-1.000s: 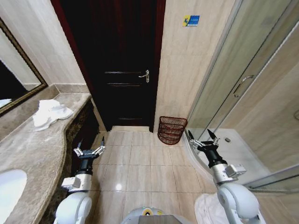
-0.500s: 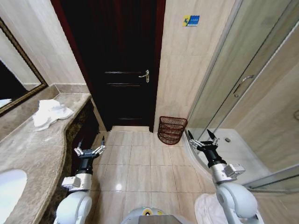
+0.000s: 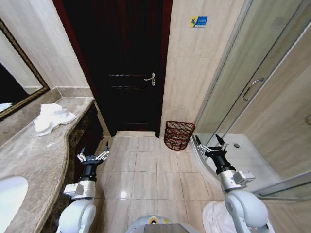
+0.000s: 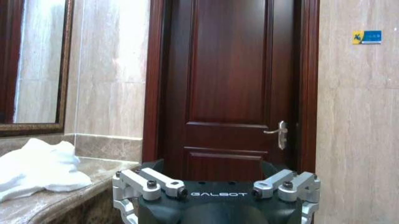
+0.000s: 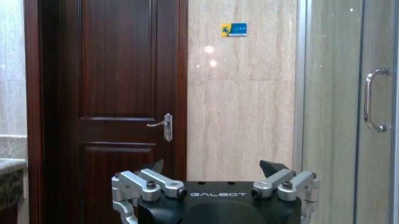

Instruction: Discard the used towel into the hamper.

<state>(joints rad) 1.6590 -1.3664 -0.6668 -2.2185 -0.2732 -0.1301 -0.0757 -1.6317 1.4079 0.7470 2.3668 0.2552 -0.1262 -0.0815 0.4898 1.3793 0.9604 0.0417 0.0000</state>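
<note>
Towel first: a crumpled white terry towel (image 3: 51, 118) lies on the mottled brown marble bench (image 3: 34, 160), near its far end below the dark-framed mirror (image 3: 17, 92), well apart from the small round reddish-brown openwork hamper (image 3: 179, 135) on the tiled floor beside the dark wooden door (image 3: 127, 68). Neither is touched yet. The left gripper (image 3: 92, 158) hovers low beside the bench edge, jaws spread and empty; the right gripper (image 3: 211, 144) hangs near the glass shower door (image 3: 252, 82), likewise spread and empty. A good pickup likely means raising the left arm over the bench and pinching a thick fold. The left wrist view catches the towel (image 4: 37, 165) side-on; the head view shows the hamper too.
</note>
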